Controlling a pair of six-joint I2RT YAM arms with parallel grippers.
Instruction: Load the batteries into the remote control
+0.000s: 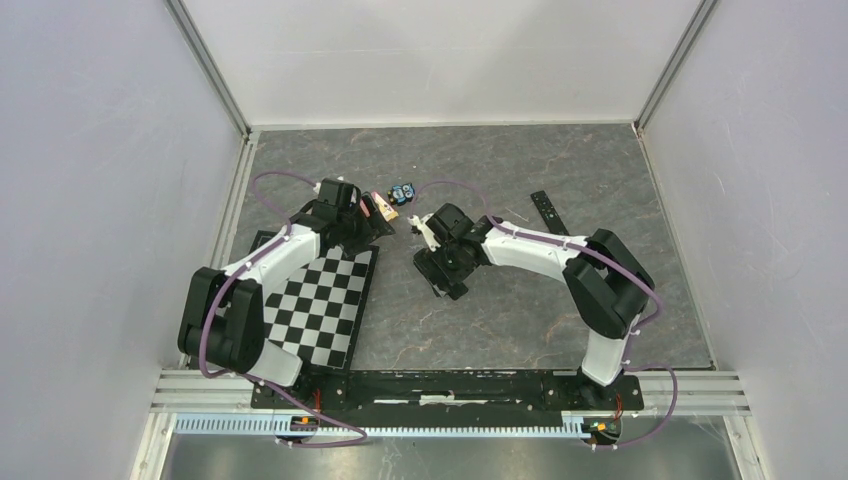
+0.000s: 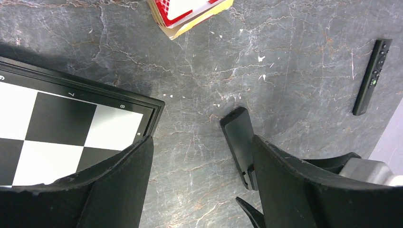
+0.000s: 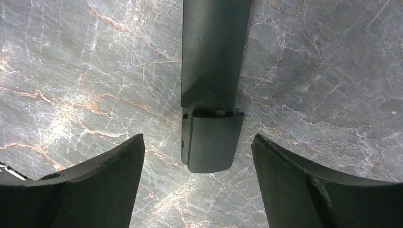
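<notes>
nearest us, toward the near left corner of the worktop [image 1: 500, 330], lies a black-and-white chequered board [image 1: 320, 300], and the left arm reaches over it. the left gripper [image 2: 203, 142] hangs just past the board's far right corner with its fingers spread apart and only bare stone between them.

around the middle of the worktop the right gripper [image 3: 197, 142] points down over the remote control [image 3: 214, 57]. its fingers stand wide, one on each side of the remote's near end, and they touch nothing. the remote lies flat with its smooth back up. a seam with a small gap sets off the short piece at its near end. from the left wrist the same remote shows just beside that gripper's right finger [image 2: 294, 185].

farther off, toward the far edge, a red-and-yellow pack [image 1: 383, 205] lies by a small blue-and-black gadget [image 1: 403, 191]. a second slim black remote [image 1: 548, 212] rests buttons-up toward the far right, well apart from both grippers.

we cannot make out the batteries in any view.
</notes>
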